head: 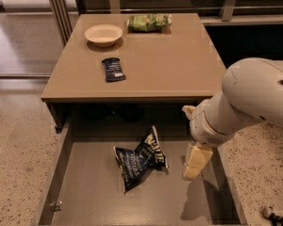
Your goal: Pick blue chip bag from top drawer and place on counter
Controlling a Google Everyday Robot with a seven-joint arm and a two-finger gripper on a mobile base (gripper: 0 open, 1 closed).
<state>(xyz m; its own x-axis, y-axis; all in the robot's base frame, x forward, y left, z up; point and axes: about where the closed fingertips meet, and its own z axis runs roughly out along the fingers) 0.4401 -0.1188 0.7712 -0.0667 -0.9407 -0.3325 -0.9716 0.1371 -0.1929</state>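
Observation:
The blue chip bag, crumpled navy foil with white lettering, lies in the middle of the open top drawer, on its grey bottom. My gripper hangs over the drawer's right side, a short way right of the bag and not touching it. Its cream fingers stand apart, open and empty. The tan counter stretches behind and above the drawer.
On the counter are a cream bowl, a green bag at the back and a small flat dark-blue packet. My white arm covers the drawer's right wall. Speckled floor lies on both sides.

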